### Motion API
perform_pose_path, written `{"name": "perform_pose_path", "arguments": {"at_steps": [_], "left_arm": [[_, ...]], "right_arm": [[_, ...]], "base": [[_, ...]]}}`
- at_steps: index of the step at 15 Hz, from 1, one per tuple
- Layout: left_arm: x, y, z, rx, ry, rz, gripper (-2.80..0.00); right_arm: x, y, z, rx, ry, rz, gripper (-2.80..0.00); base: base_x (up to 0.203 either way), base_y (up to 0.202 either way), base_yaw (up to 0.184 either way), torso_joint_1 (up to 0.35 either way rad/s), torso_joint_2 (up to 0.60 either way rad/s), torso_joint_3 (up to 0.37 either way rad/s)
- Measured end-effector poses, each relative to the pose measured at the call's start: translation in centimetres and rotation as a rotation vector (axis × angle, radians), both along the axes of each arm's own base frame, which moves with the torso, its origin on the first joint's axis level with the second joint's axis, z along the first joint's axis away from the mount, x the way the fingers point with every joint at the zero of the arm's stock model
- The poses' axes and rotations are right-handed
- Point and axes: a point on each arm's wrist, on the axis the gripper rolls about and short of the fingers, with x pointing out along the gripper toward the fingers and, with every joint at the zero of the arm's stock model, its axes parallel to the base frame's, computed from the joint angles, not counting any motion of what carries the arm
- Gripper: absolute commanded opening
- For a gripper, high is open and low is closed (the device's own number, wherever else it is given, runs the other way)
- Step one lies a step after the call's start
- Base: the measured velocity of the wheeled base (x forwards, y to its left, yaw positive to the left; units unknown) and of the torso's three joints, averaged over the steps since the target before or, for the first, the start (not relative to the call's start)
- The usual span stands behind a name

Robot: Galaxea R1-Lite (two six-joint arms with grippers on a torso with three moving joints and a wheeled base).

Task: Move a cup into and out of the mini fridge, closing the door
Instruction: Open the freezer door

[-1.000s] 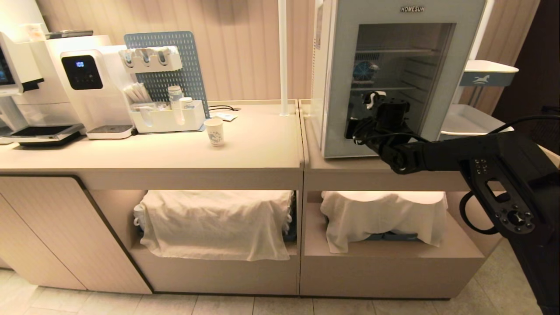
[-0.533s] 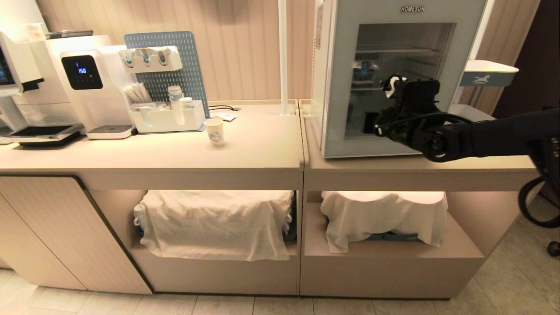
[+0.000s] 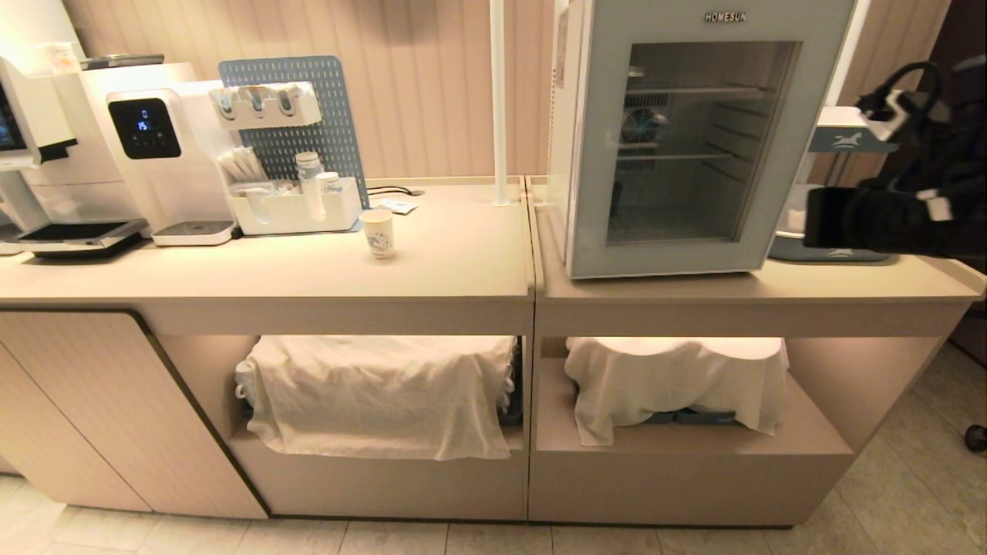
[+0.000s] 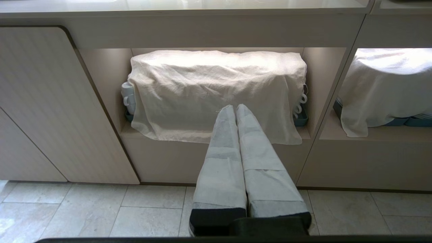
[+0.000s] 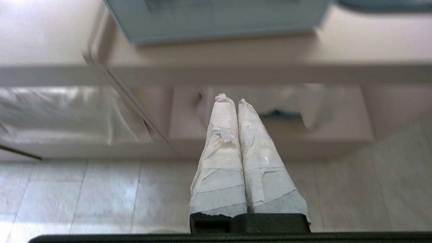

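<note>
The cup (image 3: 378, 233), white paper with a blue print, stands upright on the left counter, close to the white organiser. The mini fridge (image 3: 569, 139) stands on the right counter with its glass door (image 3: 698, 258) closed; its wire shelves look bare. My right arm (image 3: 894, 212) hangs at the far right, beyond the fridge. The right gripper (image 5: 233, 101) is shut and empty, pointing down at the lower shelf and floor, with the fridge's bottom edge (image 5: 219, 27) above it. My left gripper (image 4: 235, 108), parked low before the cloth-covered shelf, is shut and empty.
A coffee machine (image 3: 46, 154), a water dispenser (image 3: 154, 146) and a white organiser (image 3: 293, 208) before a blue pegboard fill the counter's left. A white pole (image 3: 500, 100) rises beside the fridge. White cloths (image 3: 378, 393) cover both lower shelves. A tray (image 3: 829, 250) lies right of the fridge.
My right arm has swung from in front of the fridge door out to the right edge of the head view. The door stays closed and the cup has not moved.
</note>
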Motion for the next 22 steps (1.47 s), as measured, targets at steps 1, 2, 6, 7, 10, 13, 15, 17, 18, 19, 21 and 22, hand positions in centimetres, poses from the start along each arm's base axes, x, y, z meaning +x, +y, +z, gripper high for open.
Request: {"name": "perform_pose_path", "arguments": {"at_steps": [1,2,6,7,10,13,15,17,18,19,21,22], "left_arm": [[0.0,0.0,0.0,0.000,0.000,0.000,-2.80],[0.0,0.0,0.0,-0.001,0.000,0.000,-2.80],[0.0,0.0,0.0,0.000,0.000,0.000,-2.80],[0.0,0.0,0.0,0.000,0.000,0.000,-2.80],[0.0,0.0,0.0,0.000,0.000,0.000,-2.80],[0.0,0.0,0.0,0.000,0.000,0.000,-2.80],[0.0,0.0,0.0,-0.001,0.000,0.000,-2.80],[0.0,0.0,0.0,-0.001,0.000,0.000,-2.80],[0.0,0.0,0.0,-0.001,0.000,0.000,-2.80],[0.0,0.0,0.0,-0.001,0.000,0.000,-2.80],[0.0,0.0,0.0,-0.001,0.000,0.000,-2.80],[0.0,0.0,0.0,0.000,0.000,0.000,-2.80]], "right_arm": [[-2.8,-0.8,0.1,-0.005,0.020,-0.015,-2.80],[-5.8,-1.7,0.0,-0.009,0.037,-0.035,-2.80],[-17.0,-4.1,-2.6,-0.040,0.047,-0.110,-2.80],[-19.1,-4.3,-3.7,-0.048,0.029,-0.115,-2.80],[-23.1,-4.4,-8.1,-0.043,-0.068,-0.081,-2.80],[-25.7,-4.2,-11.6,-0.022,-0.199,-0.028,-2.80],[-26.9,-4.1,-13.6,-0.016,-0.226,-0.031,-2.80],[-27.2,-4.0,-14.3,-0.023,-0.268,-0.033,-2.80],[-27.3,-4.0,-14.6,-0.023,-0.282,-0.036,-2.80],[-27.3,-4.0,-14.8,-0.025,-0.290,-0.040,-2.80],[-27.4,-4.0,-15.0,-0.035,-0.300,-0.041,-2.80],[-27.4,-4.0,-15.1,-0.037,-0.294,-0.039,-2.80]], "base": [[0.000,0.000,0.000,0.000,0.00,0.000],[0.000,0.000,0.000,0.000,0.00,0.000],[0.000,0.000,0.000,0.000,0.00,0.000],[0.000,0.000,0.000,0.000,0.00,0.000],[0.000,0.000,0.000,0.000,0.00,0.000],[0.000,0.000,0.000,0.000,0.00,0.000],[0.000,0.000,0.000,0.000,0.00,0.000],[0.000,0.000,0.000,0.000,0.00,0.000],[0.000,0.000,0.000,0.000,0.00,0.000],[0.000,0.000,0.000,0.000,0.00,0.000],[0.000,0.000,0.000,0.000,0.00,0.000],[0.000,0.000,0.000,0.000,0.00,0.000]]}}
